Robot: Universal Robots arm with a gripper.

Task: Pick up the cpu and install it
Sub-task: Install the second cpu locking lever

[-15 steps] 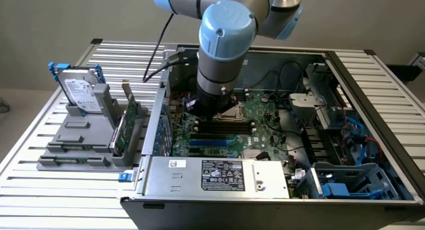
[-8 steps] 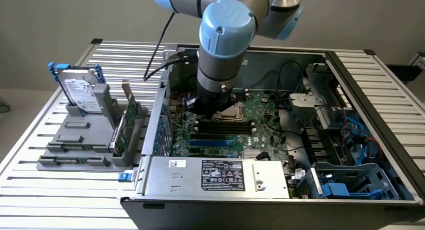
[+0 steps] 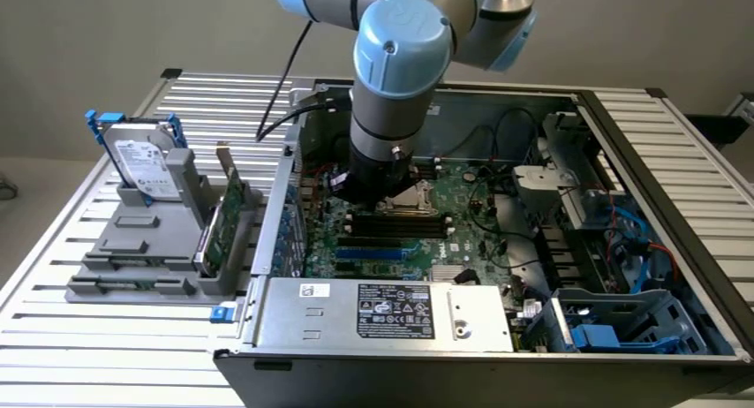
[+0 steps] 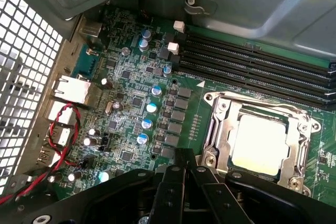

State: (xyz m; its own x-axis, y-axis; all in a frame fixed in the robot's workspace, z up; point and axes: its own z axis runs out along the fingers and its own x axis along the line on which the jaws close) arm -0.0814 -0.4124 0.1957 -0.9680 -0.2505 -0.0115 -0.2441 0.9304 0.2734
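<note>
Arm (image 3: 395,90) partly hides socket in exterior view, end effector (image 4: 185,169) base cut off

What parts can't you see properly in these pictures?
- Exterior view: the socket is partly hidden behind the robot arm.
- Wrist view: the hand is cut off by the picture's edge; its fingers are shut, holding nothing.
- Wrist view: glare washes out the cpu in the socket, so any markings are unreadable.
- Exterior view: the hard drive label is too small to read.

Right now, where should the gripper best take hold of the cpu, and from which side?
Probably from straight above, on its flat top. The cpu lies flat inside the socket frame, which surrounds its edges closely, so side grips look blocked. The gripper is shut beside the socket.
</note>
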